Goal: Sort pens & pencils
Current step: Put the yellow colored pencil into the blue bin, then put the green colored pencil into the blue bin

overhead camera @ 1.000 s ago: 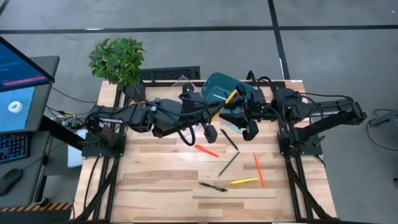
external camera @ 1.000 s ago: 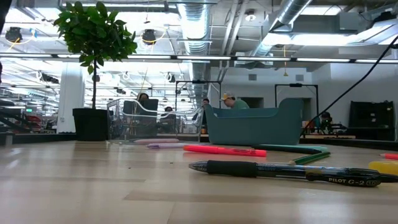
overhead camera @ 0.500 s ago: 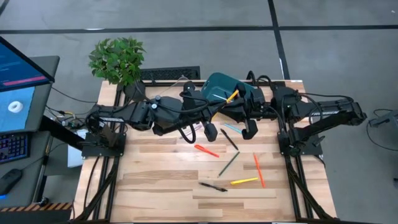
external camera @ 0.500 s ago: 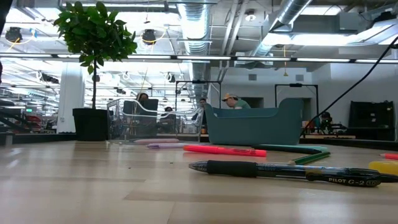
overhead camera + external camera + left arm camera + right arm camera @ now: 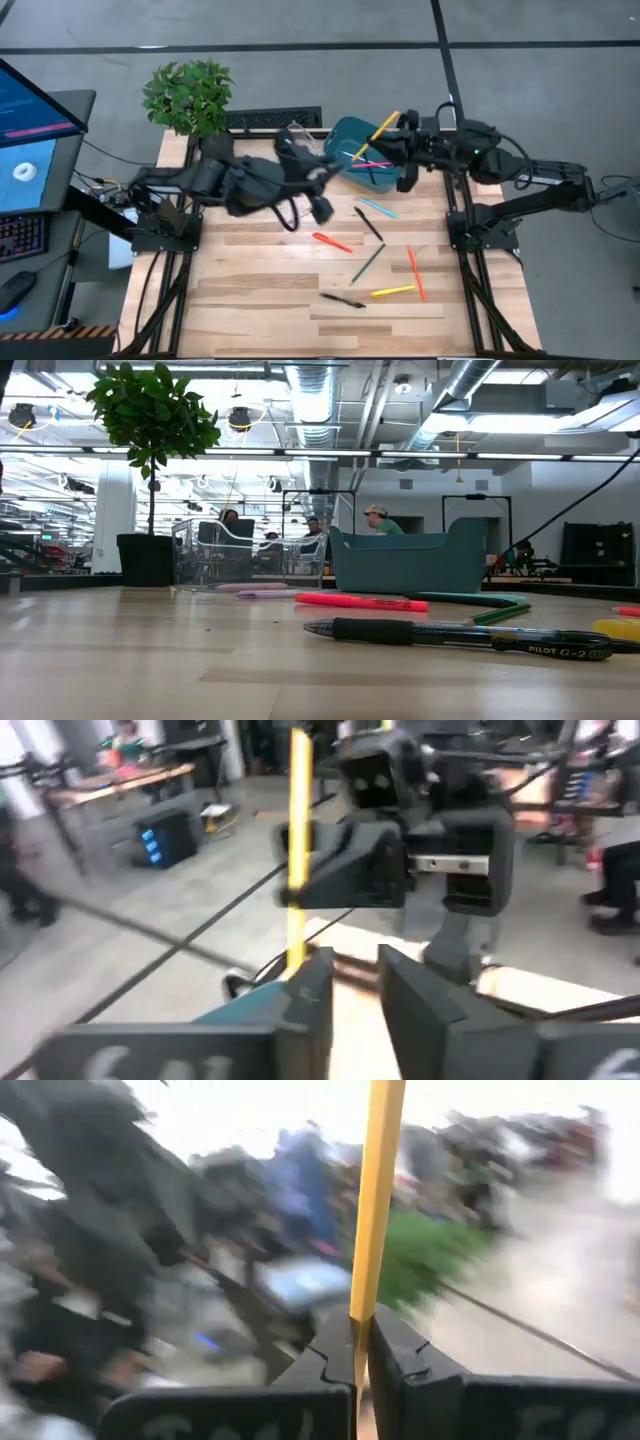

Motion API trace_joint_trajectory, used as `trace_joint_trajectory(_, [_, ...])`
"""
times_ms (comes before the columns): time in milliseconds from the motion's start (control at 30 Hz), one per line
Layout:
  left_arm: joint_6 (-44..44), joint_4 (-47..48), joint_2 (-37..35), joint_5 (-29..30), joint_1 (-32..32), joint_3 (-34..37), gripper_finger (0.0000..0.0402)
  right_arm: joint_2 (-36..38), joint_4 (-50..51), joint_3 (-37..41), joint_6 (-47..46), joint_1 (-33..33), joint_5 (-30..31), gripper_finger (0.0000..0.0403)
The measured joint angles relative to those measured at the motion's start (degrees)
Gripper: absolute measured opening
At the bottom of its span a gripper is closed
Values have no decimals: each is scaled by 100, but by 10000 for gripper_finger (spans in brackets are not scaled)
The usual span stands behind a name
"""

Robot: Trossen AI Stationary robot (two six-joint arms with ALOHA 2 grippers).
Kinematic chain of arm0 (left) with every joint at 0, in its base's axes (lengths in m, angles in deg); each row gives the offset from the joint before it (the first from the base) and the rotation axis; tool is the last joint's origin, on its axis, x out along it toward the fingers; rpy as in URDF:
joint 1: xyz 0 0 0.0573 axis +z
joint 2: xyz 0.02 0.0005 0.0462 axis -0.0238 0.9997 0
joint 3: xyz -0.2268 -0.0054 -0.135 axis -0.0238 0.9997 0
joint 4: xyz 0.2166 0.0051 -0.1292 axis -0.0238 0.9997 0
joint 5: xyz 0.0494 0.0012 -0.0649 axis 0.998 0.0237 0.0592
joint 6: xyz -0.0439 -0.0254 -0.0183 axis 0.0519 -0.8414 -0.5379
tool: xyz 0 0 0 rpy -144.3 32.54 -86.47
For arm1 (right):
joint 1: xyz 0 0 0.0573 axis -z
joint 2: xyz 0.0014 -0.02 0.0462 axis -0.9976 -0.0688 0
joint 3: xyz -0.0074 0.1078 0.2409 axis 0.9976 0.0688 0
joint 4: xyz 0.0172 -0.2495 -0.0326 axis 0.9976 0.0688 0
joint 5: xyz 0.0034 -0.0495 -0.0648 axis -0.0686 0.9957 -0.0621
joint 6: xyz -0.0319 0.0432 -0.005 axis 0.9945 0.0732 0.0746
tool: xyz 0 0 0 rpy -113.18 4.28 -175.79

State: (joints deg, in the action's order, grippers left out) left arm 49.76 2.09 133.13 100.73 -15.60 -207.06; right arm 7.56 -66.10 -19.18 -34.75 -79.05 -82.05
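While the right gripper (image 5: pixel 400 150) pinches the yellow pencil (image 5: pixel 374 137) above the teal bin (image 5: pixel 345 135), high view has the pencil's long axis running from 2 o'clock down to 8 o'clock, low end over the bin. The left gripper (image 5: pixel 322 195) sits just off the bin at 7 o'clock, empty; jaw gap not clear there. Low view: neither arm shows, loose pens lie before the bin. Left wrist view: jaws narrowly apart, nothing between. Right wrist view: pencil clamped between shut fingers (image 5: pixel 330 1360), standing straight out past them.
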Motion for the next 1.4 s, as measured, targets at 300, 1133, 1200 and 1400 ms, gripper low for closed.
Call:
trace_joint_trajectory(300, [-2106,2884,-534,270,2,-53,182,-805,2991,11,815,1852,1132,20])
trace_joint_trajectory(1133, [-3295,4590,-556,206,-304,-51,184,-3720,3690,5,1403,2566,898,129])
trace_joint_trajectory(1200, [-3287,4588,-506,40,-306,-51,184,-3621,3702,7,1405,2566,740,161])
trace_joint_trajectory(1400, [-3340,4462,-186,-131,-463,-44,184,-2756,4137,-95,1116,2556,592,242])
